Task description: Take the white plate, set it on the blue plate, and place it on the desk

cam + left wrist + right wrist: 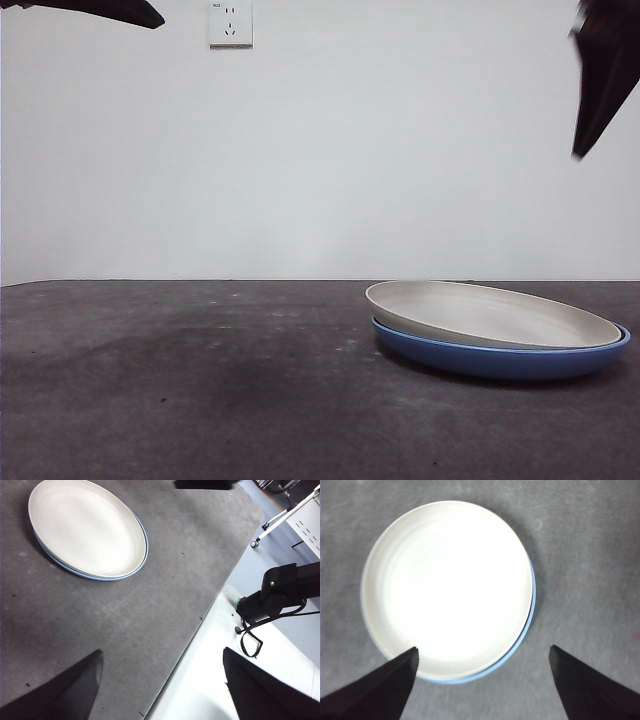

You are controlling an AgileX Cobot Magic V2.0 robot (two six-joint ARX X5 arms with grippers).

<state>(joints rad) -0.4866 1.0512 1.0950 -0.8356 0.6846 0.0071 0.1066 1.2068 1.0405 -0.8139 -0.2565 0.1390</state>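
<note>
The white plate (490, 313) lies on the blue plate (500, 360) at the right of the desk (200, 380), shifted slightly so a blue crescent shows. Both show in the right wrist view, white plate (450, 587) over blue plate (527, 625), and in the left wrist view, white plate (85, 525), blue plate (142, 557). My right gripper (482, 680) hangs open and empty high above the plates; its dark tip (605, 80) shows at the top right of the front view. My left gripper (160, 685) is open and empty, waiting over the desk's edge.
A wall socket (230, 22) is on the white wall behind. The left wrist view shows the desk's edge, a white surface beyond it, a black arm base (280, 592) with a cable, and a stand leg (280, 517).
</note>
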